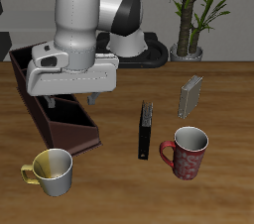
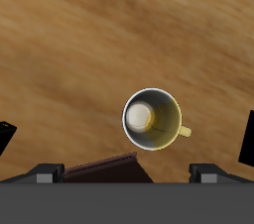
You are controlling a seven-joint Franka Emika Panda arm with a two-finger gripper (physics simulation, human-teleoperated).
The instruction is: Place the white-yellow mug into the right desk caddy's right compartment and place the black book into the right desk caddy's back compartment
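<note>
The white-yellow mug (image 2: 153, 119) stands upright on the wooden counter (image 2: 89, 40), its handle showing, beside the right desk caddy (image 2: 107, 169) corner.

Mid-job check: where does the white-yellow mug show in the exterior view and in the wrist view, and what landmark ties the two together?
Exterior view: the white-yellow mug stands upright near the table's front edge, just in front of the right desk caddy's near end.
Wrist view: the mug is seen from above, yellow handle out to the side, apart from the caddy.
Shared landmark: the caddy's maroon end beside the mug.
</note>
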